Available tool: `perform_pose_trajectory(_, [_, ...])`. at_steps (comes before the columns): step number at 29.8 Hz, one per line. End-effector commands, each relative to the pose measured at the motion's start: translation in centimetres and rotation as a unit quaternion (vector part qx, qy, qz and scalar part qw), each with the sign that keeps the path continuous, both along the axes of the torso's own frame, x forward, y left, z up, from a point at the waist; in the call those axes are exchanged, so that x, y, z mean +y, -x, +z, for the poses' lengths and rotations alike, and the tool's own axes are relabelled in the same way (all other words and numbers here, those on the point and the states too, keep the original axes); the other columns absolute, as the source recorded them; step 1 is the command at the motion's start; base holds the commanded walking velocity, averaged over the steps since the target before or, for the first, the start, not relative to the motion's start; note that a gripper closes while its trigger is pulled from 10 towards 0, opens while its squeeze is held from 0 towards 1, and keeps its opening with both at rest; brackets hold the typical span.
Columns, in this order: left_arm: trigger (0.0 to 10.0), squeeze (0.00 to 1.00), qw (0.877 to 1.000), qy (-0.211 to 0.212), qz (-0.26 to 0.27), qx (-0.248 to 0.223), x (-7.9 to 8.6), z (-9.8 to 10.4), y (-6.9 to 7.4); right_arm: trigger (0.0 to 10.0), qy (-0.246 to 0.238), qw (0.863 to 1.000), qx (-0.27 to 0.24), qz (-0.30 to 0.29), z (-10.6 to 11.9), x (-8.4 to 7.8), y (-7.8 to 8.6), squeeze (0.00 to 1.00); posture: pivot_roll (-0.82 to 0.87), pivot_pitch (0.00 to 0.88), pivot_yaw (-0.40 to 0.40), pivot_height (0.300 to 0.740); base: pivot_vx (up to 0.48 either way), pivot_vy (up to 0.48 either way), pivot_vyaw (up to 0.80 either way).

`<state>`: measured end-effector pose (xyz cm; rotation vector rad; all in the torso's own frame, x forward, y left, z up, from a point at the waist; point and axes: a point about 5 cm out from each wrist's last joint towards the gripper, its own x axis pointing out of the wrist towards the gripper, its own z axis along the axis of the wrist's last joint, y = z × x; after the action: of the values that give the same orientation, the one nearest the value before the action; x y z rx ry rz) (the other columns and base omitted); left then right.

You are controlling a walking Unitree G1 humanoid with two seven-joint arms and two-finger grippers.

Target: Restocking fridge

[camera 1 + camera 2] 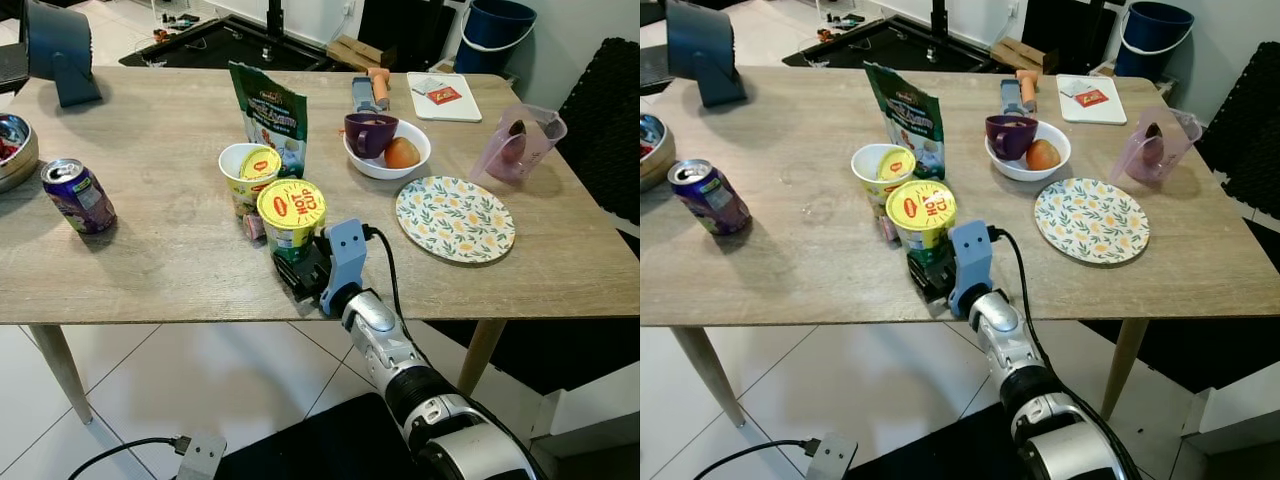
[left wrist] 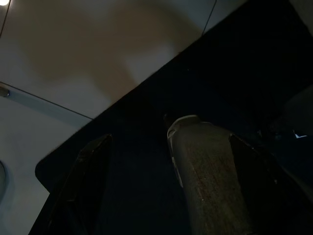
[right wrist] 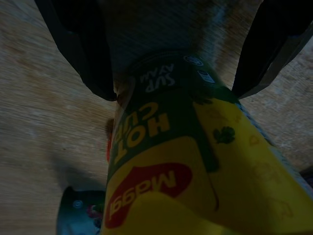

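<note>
1. A pale wood-grain desk [image 1: 150, 250] carries two tapered noodle cups: the near Hot Cup [image 1: 291, 213] with a glossy yellow foil lid, and a second cup [image 1: 247, 173] just behind it.
2. Around them sit a crinkly green pouch [image 1: 268, 118], a purple can [image 1: 78, 196], a round floral plate [image 1: 455, 217] and a white bowl [image 1: 388, 150].
3. The right end effector [image 1: 297, 268] is at the desk's near edge, black fingers [image 3: 78, 44] spread either side of the Hot Cup's base; whether they actually press it, I cannot tell.
4. The left end effector [image 2: 171, 186] hangs idle in shade, fingers parted.
</note>
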<state>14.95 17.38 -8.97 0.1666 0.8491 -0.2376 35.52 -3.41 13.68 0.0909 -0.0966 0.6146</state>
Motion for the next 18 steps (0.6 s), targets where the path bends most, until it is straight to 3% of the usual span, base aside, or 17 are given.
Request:
perform_pose_trajectory(1, [10.0, 0.0, 0.983, 0.0, -0.01, 0.183, -0.4, -3.09, 9.79, 10.0, -0.059, 0.996, -0.006, 0.071, 2.16, 6.24, 1.54, 0.0, 0.19, 0.296, -0.076, 0.74, 0.0, 0.0, 0.0])
perform_pose_trajectory(18, [10.0, 0.0, 0.983, 0.0, -0.011, 0.184, -0.38, -3.1, 10.05, 10.0, -0.064, 0.995, -0.02, 0.073, 2.92, 7.02, 1.65, 0.0, 0.19, 0.3, -0.074, 0.74, 0.0, 0.0, 0.0])
